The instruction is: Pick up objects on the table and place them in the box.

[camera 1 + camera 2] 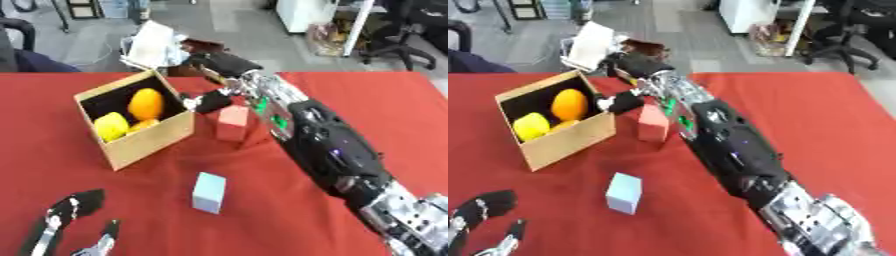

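Observation:
An open cardboard box point(144, 145) stands at the left on the red table and holds an orange fruit point(146, 103) and a yellow fruit point(111, 126). Just right of it a red block point(233, 122) stands upright on the cloth. A light blue block point(209, 192) stands nearer to me. My right arm reaches in from the lower right. Its hand point(220, 64) hangs over the table's far edge behind the red block, fingers relaxed, with one dark finger point(210, 102) pointing left to the box's right edge. My left hand point(61, 217) rests open at the lower left.
The red cloth point(376, 100) lies bare to the right of my arm. Behind the table's far edge there are a white bag point(156, 45), office chairs and grey floor.

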